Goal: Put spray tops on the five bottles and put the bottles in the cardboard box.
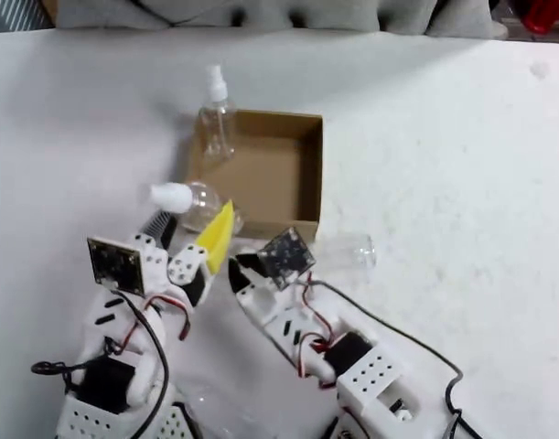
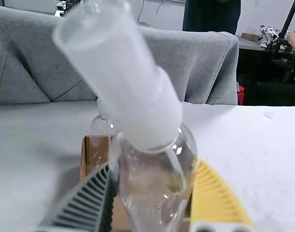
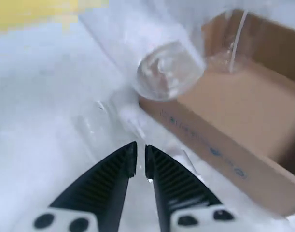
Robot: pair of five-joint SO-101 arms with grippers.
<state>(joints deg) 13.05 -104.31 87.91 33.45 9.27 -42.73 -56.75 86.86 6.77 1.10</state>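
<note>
The left fingers (image 2: 89, 205), one black and one yellow, are clamping the belly of a clear plastic bottle (image 2: 154, 186) wearing a white spray top (image 2: 130, 96), tilted at the brown cardboard box's (image 1: 312, 174) near-left corner. The right fingers (image 3: 108, 186) are hanging nearly closed and empty by its near wall. The bottle is looking light, slick and squashable, so a gentle mid-body grip suits it.

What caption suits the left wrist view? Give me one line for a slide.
Left claw grips a tilted, spray-topped bottle by the cardboard box, another bottle upright beyond.

Bright diffuse light; faint shadows; glare on white table (image 1: 462, 165).
</note>
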